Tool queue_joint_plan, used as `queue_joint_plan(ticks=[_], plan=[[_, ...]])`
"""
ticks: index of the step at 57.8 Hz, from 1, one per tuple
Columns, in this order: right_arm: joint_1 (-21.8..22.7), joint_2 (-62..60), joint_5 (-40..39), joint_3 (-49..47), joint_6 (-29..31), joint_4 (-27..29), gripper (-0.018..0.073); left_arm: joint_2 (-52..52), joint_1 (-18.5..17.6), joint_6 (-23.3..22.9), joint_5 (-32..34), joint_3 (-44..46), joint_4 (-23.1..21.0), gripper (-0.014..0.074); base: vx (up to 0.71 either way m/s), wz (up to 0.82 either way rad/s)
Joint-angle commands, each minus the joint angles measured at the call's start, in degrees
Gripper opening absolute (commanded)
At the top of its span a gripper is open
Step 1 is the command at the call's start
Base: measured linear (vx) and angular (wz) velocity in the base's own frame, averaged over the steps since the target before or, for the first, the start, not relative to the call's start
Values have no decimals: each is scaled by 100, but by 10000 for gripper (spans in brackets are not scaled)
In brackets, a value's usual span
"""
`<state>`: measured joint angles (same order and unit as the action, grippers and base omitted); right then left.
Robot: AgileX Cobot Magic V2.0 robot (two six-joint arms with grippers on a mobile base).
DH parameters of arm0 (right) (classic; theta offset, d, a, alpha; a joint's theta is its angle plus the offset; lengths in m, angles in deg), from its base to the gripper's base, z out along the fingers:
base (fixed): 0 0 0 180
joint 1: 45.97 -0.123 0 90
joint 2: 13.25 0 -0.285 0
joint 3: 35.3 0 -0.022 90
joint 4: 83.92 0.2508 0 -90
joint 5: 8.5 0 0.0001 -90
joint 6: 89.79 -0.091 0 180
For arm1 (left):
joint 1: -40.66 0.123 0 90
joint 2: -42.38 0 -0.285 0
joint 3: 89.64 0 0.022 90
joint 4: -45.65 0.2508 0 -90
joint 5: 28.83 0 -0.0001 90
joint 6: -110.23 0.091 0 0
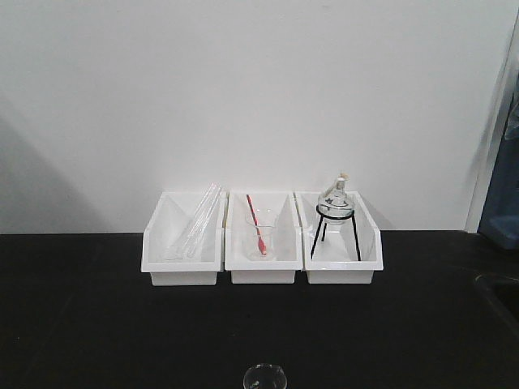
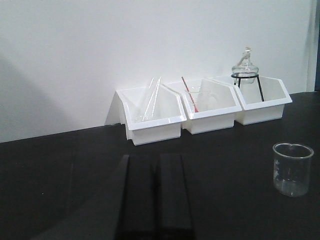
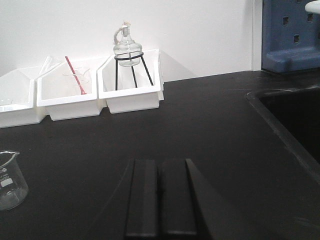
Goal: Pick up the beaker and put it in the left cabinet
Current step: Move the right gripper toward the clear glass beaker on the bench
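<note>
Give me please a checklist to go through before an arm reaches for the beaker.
1. Beaker upright, standing alone on the bench: ok.
2. Beaker empty: ok, nothing seen inside.
3. Left gripper open enough for it: not ok, fingers nearly together.
4. Bench between left gripper and beaker free of things: ok.
5. Right gripper off the beaker: ok, shut and holding nothing.
6. Left cabinet found and reachable: cannot tell, no view shows it.
</note>
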<state>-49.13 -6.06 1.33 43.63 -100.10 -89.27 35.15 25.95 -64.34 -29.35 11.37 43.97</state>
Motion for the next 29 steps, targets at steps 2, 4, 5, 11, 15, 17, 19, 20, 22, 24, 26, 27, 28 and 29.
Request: queue_joint_plan(ticks=[2,4,5,11,15,17,19,20,22,24,26,27,28,29], plan=[[16,-83,-459,38,36,-64,-6,108,-19,-20,484,-94,-42,1,0,0],[16,-83,-459,38,36,-64,-6,108,-19,-20,484,-94,-42,1,0,0],[16,-83,-459,38,36,-64,-6,108,-19,-20,484,-94,-42,1,0,0],[16,-83,-460,38,36,-51,-6,108,-19,-20,484,-94,-42,1,0,0],[16,-83,-460,38,36,-51,-6,108,-19,-20,484,-94,-42,1,0,0],[16,-83,-460,38,36,-51,-6,108,-19,-20,484,-94,-42,1,0,0],[16,-83,-465,38,36,-52,-6,108,-19,-20,484,-94,-42,1,0,0],[16,-83,-465,38,36,-52,-6,108,-19,-20,484,-94,-42,1,0,0],[16,-83,-489,38,36,-52,-6,108,-19,-20,484,-94,-42,1,0,0],[16,-83,-552,38,67,-115,-6,108,-19,-20,484,-94,-42,1,0,0],[22,-83,-675,38,119,-224,-6,108,-19,-20,484,-94,-42,1,0,0],[22,-83,-728,33,144,-300,-6,108,-19,-20,484,-94,-42,1,0,0],[22,-83,-814,33,152,-340,-6,108,-19,-20,484,-94,-42,1,0,0],[22,-83,-872,19,152,-381,-6,108,-19,-20,484,-94,-42,1,0,0]])
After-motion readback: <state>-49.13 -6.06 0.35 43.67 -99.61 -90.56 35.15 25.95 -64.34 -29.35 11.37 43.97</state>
